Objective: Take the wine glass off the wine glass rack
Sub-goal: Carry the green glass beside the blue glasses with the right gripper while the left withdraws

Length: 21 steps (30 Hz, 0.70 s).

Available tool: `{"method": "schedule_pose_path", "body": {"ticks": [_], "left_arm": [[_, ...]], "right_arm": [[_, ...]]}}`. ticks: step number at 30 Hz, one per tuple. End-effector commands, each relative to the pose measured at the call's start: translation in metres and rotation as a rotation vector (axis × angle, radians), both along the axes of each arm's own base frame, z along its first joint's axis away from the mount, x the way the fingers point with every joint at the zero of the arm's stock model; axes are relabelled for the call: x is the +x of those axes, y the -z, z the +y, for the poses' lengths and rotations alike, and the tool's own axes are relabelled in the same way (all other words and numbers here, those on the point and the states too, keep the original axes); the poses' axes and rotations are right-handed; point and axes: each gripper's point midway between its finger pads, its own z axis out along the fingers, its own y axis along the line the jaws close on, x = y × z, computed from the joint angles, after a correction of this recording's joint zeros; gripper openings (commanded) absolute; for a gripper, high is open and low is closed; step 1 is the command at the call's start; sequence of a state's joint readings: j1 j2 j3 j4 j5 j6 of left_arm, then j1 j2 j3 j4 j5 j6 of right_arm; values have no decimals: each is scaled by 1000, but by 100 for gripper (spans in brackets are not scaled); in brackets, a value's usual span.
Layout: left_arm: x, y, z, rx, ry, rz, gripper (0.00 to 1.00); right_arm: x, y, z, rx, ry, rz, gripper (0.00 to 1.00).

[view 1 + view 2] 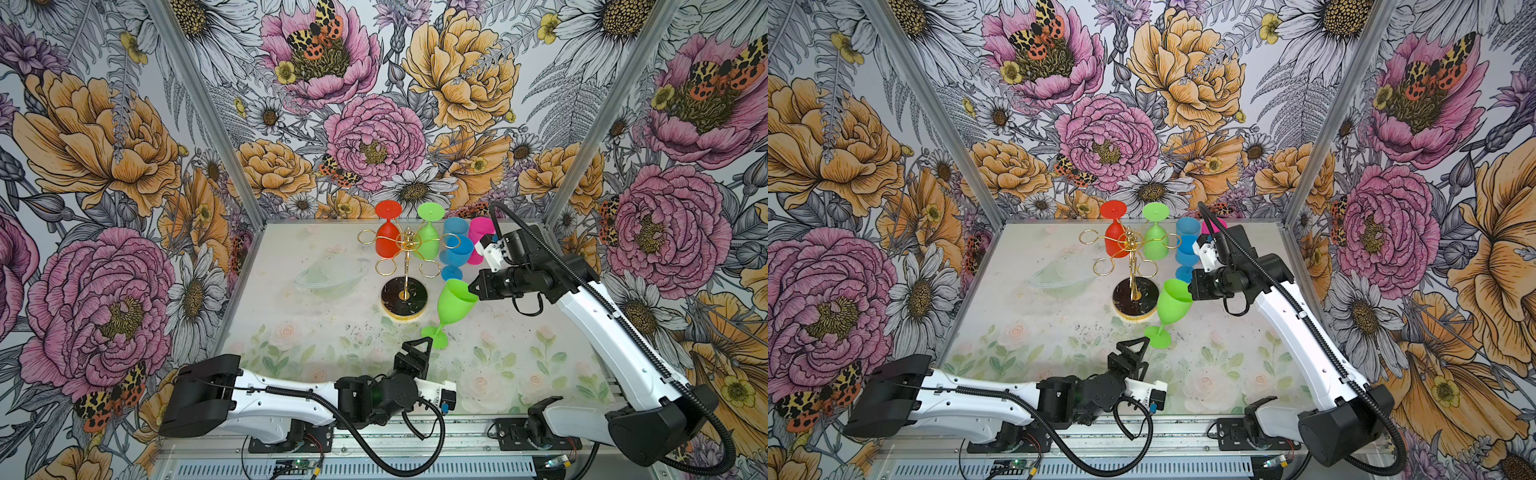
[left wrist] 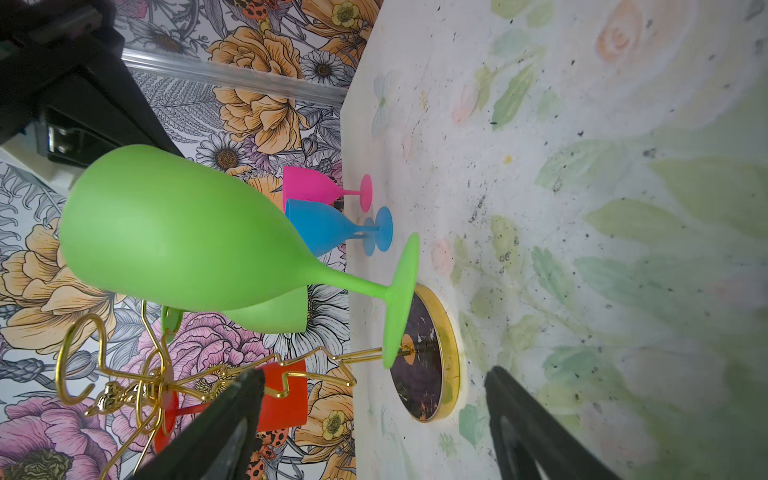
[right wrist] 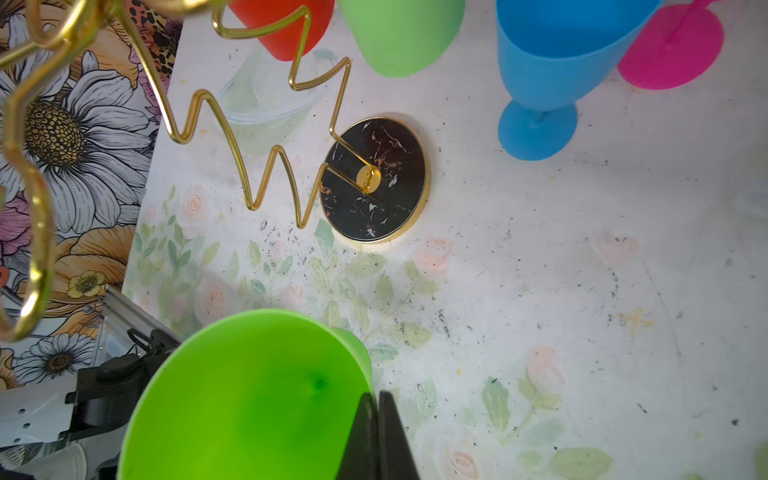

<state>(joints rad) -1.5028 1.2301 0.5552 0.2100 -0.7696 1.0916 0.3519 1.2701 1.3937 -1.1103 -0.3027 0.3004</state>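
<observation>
The right gripper [image 3: 379, 399] is clamped tight on the rim of the bright green plastic wine glass [image 3: 249, 395], its two black fingers pressed together with the thin wall of the bowl between them. In both top views this glass [image 1: 453, 303] [image 1: 1173, 303] hangs tilted from that pinch. Its open bowl is up against the right gripper [image 1: 471, 289], its stem slants down and to the left, and its round foot is low over the white table with a faded flower print [image 1: 291, 332]. Whether the foot touches the table I cannot tell. The glass is off the rack, near its base on the front right.

The left gripper [image 1: 415, 350] stands wide apart and holds nothing, close in front of the glass's foot. In the left wrist view its black fingers [image 2: 232, 415] are spread far apart, and the green glass [image 2: 174, 232] lies beyond them, not between them.

The thin gold wire wine glass rack [image 1: 405, 249] stands upright in the middle of the table on its round black gold-rimmed base [image 1: 405, 297]. Two glasses hang upside down from its far loops: a red plastic wine glass [image 1: 388, 239] and a second green wine glass [image 1: 430, 239]. The near loops are bare.

Just right of the rack, at the back of the table, two blue plastic wine glasses [image 1: 457, 251] and a pink plastic wine glass [image 1: 480, 232] stand upright, close together.
</observation>
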Motion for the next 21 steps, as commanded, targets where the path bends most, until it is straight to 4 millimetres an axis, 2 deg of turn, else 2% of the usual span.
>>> {"method": "schedule_pose_path", "body": {"ticks": [1, 5, 8, 12, 15, 21], "left_arm": [[2, -17, 5, -185, -78, 84, 88], [7, -34, 15, -330, -148, 138, 89], [11, -48, 26, -443, -206, 190, 95], [10, -57, 41, -530, -236, 331, 96], [19, -70, 62, -665, -306, 433, 96], [43, -83, 111, -857, -454, 569, 95]], "right_arm": [[13, -9, -26, -116, 65, -101, 0], [22, -2, -47, -211, 129, -127, 0], [30, 0, -64, -266, 190, -157, 0], [47, 2, -89, -309, 283, -218, 0], [59, 5, -106, -310, 356, -238, 0], [82, 12, -123, -348, 432, -267, 0]]}}
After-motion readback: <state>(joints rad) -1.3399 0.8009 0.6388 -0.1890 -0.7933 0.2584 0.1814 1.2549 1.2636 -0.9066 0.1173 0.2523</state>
